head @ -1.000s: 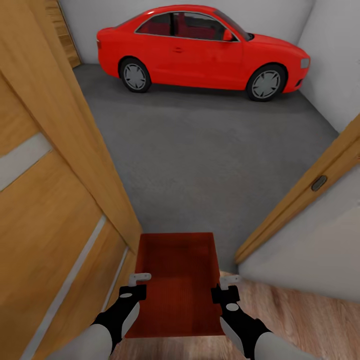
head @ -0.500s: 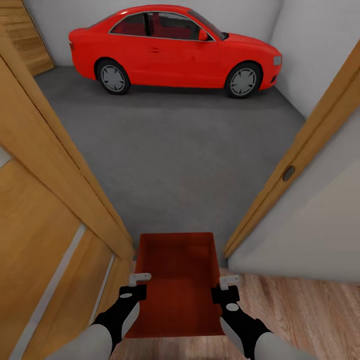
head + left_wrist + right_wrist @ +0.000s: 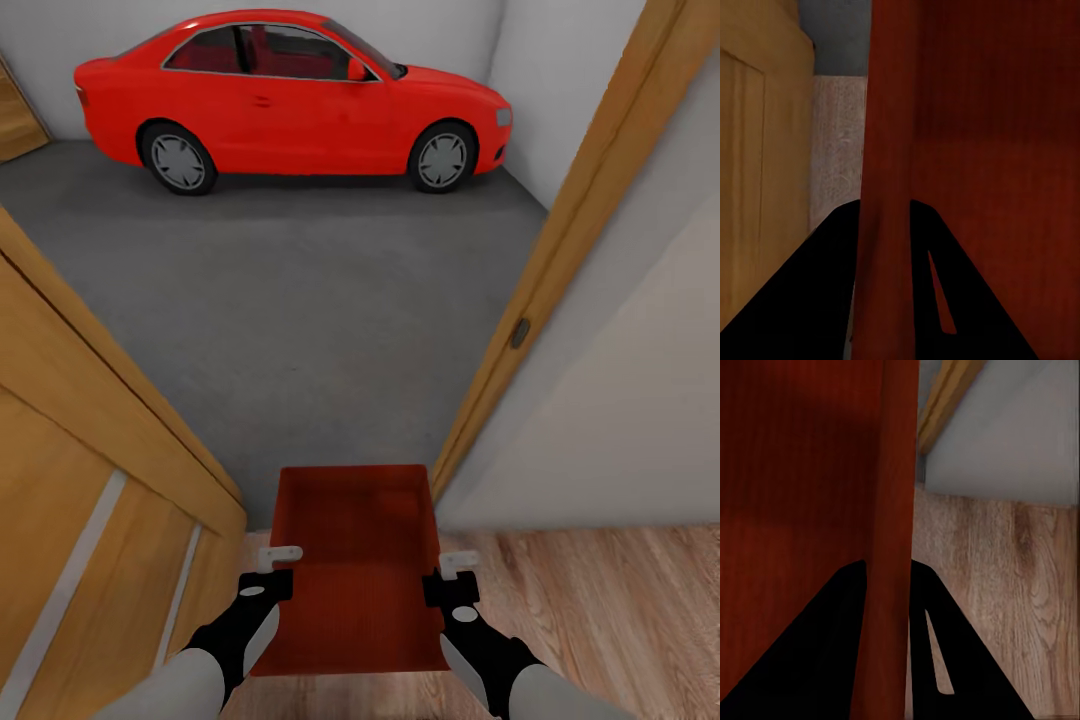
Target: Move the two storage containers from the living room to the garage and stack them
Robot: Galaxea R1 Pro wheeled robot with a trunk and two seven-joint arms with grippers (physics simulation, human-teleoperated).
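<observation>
The robot's two arms had smooth light-grey forearm shells that gave way to matte black wrist housings. The left black two-fingered gripper (image 3: 280, 568) and the right black two-fingered gripper (image 3: 448, 575) each ended in small pale grey, squared fingertip pads (image 3: 281, 553). From the wrist cameras the fingers (image 3: 817, 300) appeared as plain black tapering wedges, one with a narrow slot.

The storage container (image 3: 355, 560) sits between the left gripper (image 3: 280, 553) and the right gripper (image 3: 458, 562), at a doorway. The open door (image 3: 90, 480) stands to its left, the door frame (image 3: 560, 240) to its right. Ahead lies the garage floor (image 3: 300, 290), with a car (image 3: 290, 100) at its far end.
</observation>
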